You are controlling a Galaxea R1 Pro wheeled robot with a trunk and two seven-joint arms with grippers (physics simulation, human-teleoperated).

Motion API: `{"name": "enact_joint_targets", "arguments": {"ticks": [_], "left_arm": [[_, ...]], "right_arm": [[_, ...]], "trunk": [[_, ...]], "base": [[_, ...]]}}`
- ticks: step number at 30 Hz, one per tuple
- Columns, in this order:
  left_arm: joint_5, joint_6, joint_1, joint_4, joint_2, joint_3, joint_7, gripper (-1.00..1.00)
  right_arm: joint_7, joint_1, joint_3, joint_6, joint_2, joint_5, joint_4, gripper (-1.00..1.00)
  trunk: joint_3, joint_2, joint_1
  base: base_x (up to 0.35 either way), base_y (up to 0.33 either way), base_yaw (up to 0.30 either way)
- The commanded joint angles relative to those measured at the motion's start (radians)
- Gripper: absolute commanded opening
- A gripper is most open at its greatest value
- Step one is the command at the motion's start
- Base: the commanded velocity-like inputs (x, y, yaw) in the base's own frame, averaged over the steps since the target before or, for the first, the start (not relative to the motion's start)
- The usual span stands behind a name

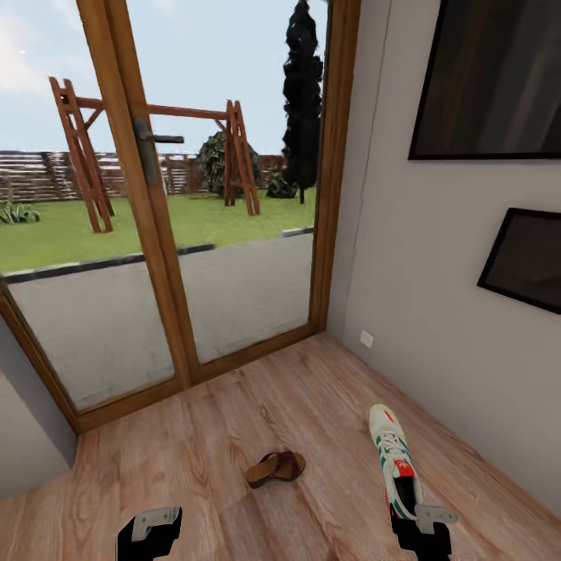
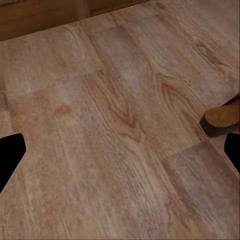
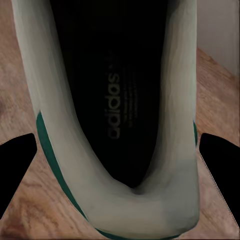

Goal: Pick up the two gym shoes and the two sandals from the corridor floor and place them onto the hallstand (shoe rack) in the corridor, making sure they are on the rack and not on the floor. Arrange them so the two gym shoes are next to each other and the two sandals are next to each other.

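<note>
One gym shoe (image 1: 393, 456), white with green stripes and a red tongue, sticks out forward from my right gripper (image 1: 425, 538) at the lower right of the head view. In the right wrist view the gripper (image 3: 117, 165) has a finger against each side of the shoe's heel (image 3: 150, 200), whose dark inside faces the camera. A brown sandal (image 1: 275, 467) lies on the corridor floor (image 1: 234, 436) between the arms. My left gripper (image 1: 148, 534) is open and empty over the planks, and the sandal's tip (image 2: 222, 117) shows near one of its fingers. The hallstand is out of view.
A wooden-framed glass door (image 1: 156, 234) to the garden stands ahead. The grey wall (image 1: 436, 312) on the right carries two dark framed pictures (image 1: 499, 78) and a small white socket (image 1: 366, 339).
</note>
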Motion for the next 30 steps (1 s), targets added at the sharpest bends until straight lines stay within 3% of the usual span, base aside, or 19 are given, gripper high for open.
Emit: {"name": "enact_joint_targets", "arguments": {"ticks": [1,13,30], "left_arm": [[0.001,-0.003,0.000,0.000,0.000,0.001,-0.001,1.00],[0.002,-0.003,0.000,0.000,0.000,0.001,-0.001,1.00],[0.002,-0.003,0.000,0.000,0.000,0.001,-0.001,1.00]], "right_arm": [[-0.006,-0.001,-0.004,-0.003,0.000,0.010,0.002,-1.00],[-0.006,-0.001,-0.004,-0.003,0.000,0.011,0.003,-1.00],[-0.006,-0.001,-0.004,-0.003,0.000,0.011,0.003,-1.00]], "trunk": [[0.000,0.000,0.000],[0.003,0.000,0.000],[0.003,0.000,0.000]], "base": [[0.000,0.000,-0.284],[0.000,0.029,-0.290],[0.000,0.170,-0.293]]}}
